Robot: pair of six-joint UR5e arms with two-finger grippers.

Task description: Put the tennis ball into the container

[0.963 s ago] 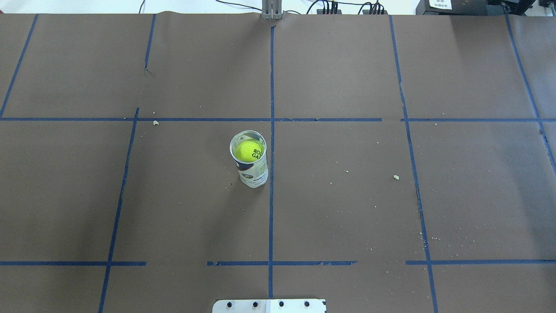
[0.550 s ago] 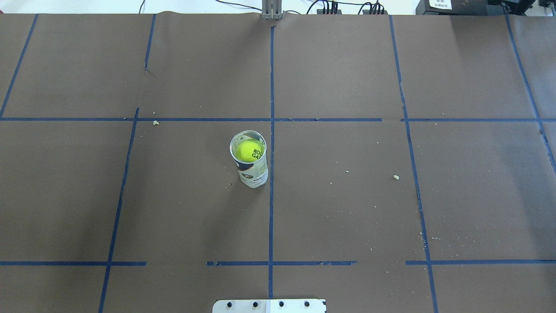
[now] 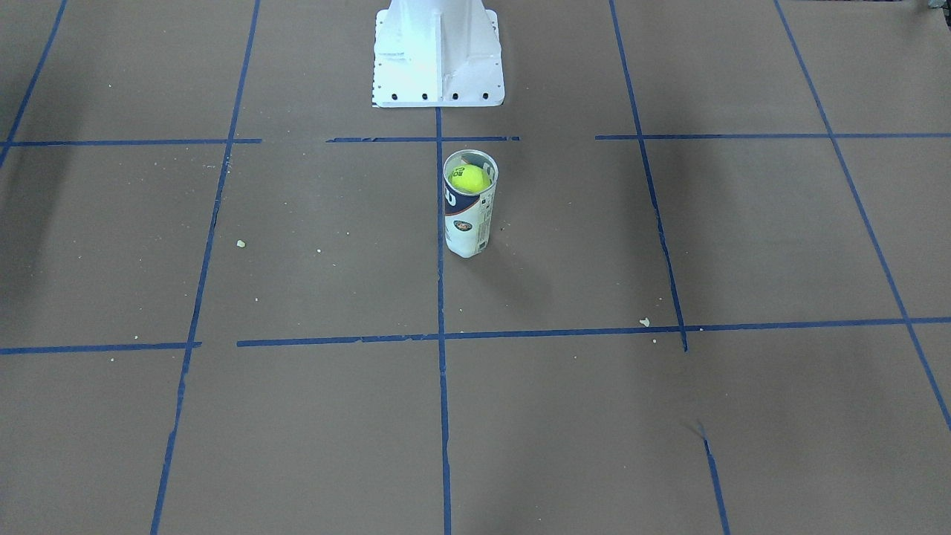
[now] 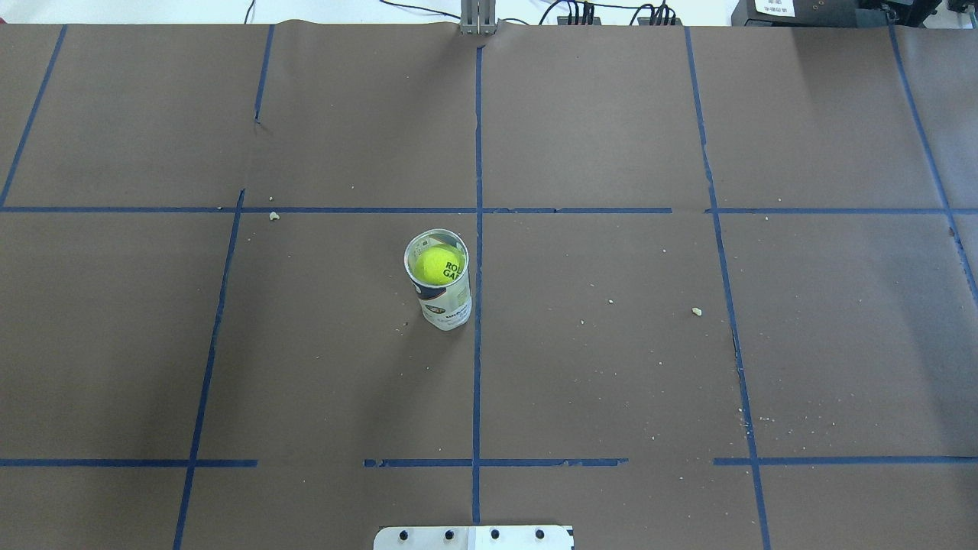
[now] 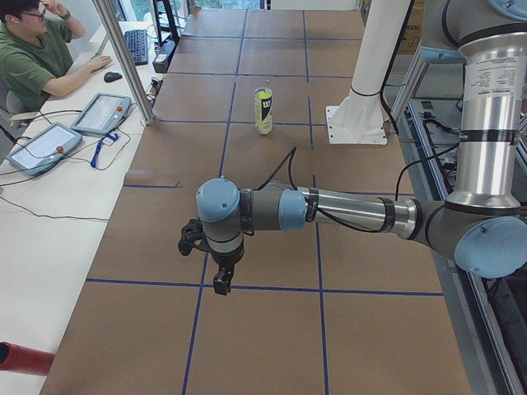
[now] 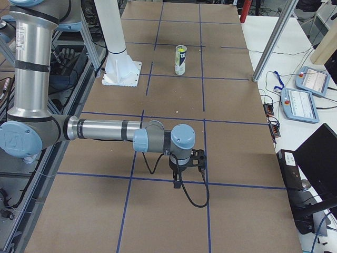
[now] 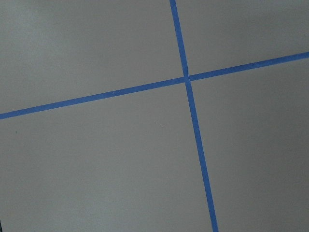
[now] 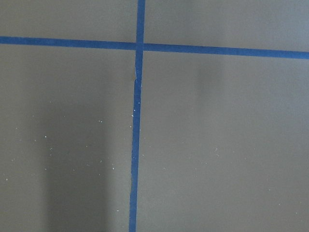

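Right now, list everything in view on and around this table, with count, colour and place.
tennis ball: one, yellow-green, inside the container, high up.
container: one, clear with white and navy label, upright beside the centre tape line.
table: one, brown paper cover.
tape lines: several, blue, a grid on the table.
crumbs: many, pale, mostly on the robot's right half.
pedestal: one, white, at the robot's edge.
operator: one, green shirt, seated at the side desk.
teach pendants: two, grey, on that desk.
left gripper: one, black, above the table, far from the container; open or shut unclear.
right gripper: one, black, likewise.
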